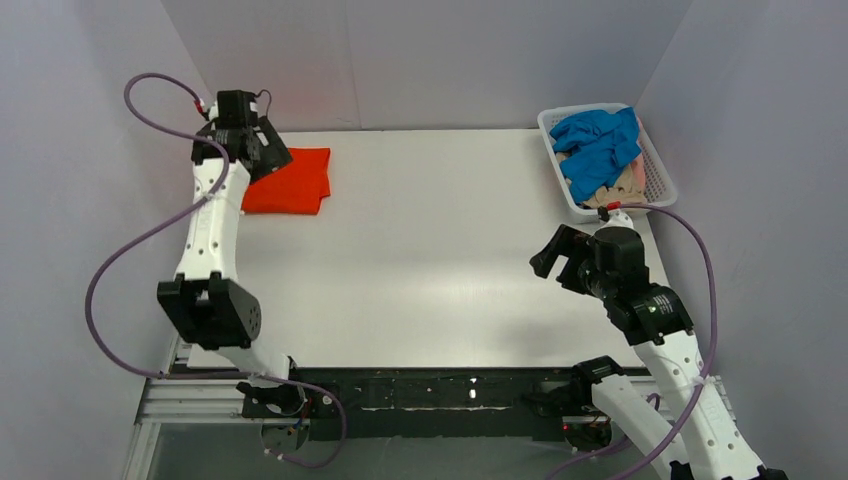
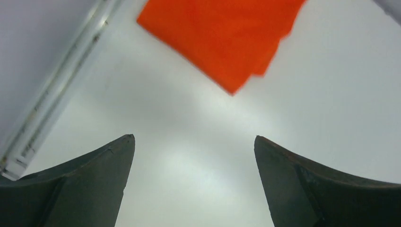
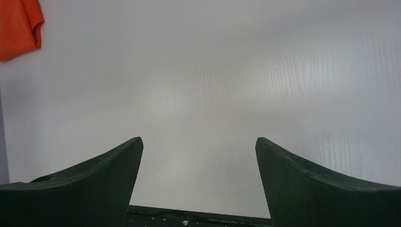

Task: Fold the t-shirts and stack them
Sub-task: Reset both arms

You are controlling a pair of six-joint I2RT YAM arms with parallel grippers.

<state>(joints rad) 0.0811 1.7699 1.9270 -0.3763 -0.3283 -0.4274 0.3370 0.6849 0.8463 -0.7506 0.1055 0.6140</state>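
Observation:
The orange-red t-shirt lies folded flat at the far left of the table; it also shows in the left wrist view and at the top left corner of the right wrist view. My left gripper hovers over its far left corner, open and empty, with bare table between its fingers. A blue t-shirt lies crumpled on a beige-pink one in the white basket. My right gripper is open and empty above the table at the right.
The white mesh basket stands at the far right corner against the right wall. Grey walls close in the back, left and right. A metal rail runs along the table's left edge. The black base rail lies along the near edge.

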